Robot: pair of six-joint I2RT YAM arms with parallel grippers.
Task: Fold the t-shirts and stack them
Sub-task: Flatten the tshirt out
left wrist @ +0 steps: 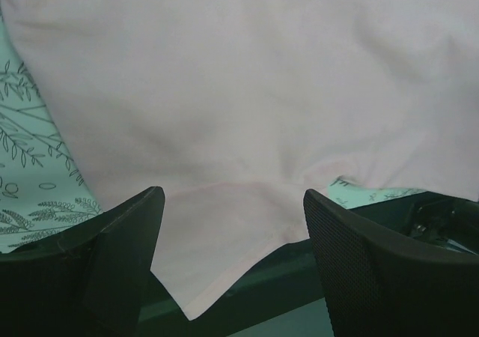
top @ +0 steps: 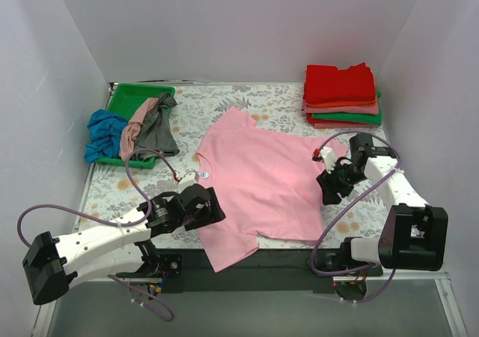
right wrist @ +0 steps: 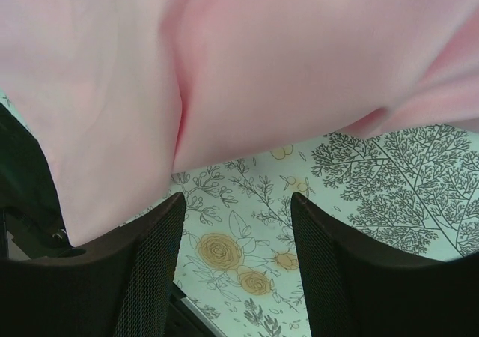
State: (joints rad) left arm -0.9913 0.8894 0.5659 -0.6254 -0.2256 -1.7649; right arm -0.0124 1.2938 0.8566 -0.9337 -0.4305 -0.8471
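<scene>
Both grippers gape at the pink t-shirt's edges.
At 7 o'clock the left gripper (top: 208, 208) hangs over the pink t-shirt (top: 258, 180), jaws apart, empty. At 4 o'clock the right gripper (top: 329, 191) is likewise spread and empty at the shirt's edge. The shirt lies spread at centre, the folded stack (top: 342, 96) at 1 o'clock.

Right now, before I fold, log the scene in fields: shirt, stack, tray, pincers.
pink shirt: spread flat, near corner overhanging the table
stack: folded, far right corner, red on top
tray: far left, loose shirts heaped over it
left pincer: open, over the shirt's left edge
right pincer: open, by the shirt's right edge
</scene>
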